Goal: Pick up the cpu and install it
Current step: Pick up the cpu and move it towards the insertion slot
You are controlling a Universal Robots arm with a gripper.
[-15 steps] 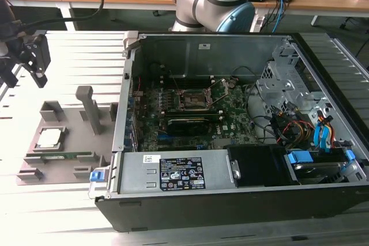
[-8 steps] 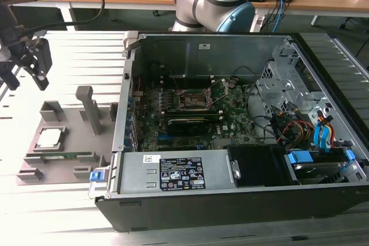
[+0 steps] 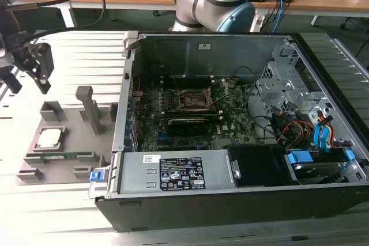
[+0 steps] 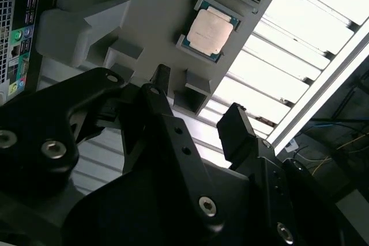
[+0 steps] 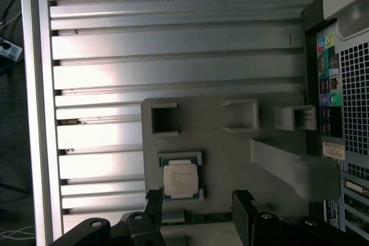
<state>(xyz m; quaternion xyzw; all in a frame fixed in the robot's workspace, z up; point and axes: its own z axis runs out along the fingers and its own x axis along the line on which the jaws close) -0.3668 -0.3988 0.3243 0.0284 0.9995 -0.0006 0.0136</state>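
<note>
Finds gripper poised high over grey tray, jaws partly open and empty, cpu lying flat in its square recess there, at the exterior view's left of open computer case.

The cpu has a dull silvery top plate with a thin green edge, the holder under it is plain matte grey, and the counter is pale silver with a pattern of long ribbed stripes. The end effector is mostly black. The computer case is black outside and bare grey metal inside, with a green motherboard and bright blue clips.
</note>
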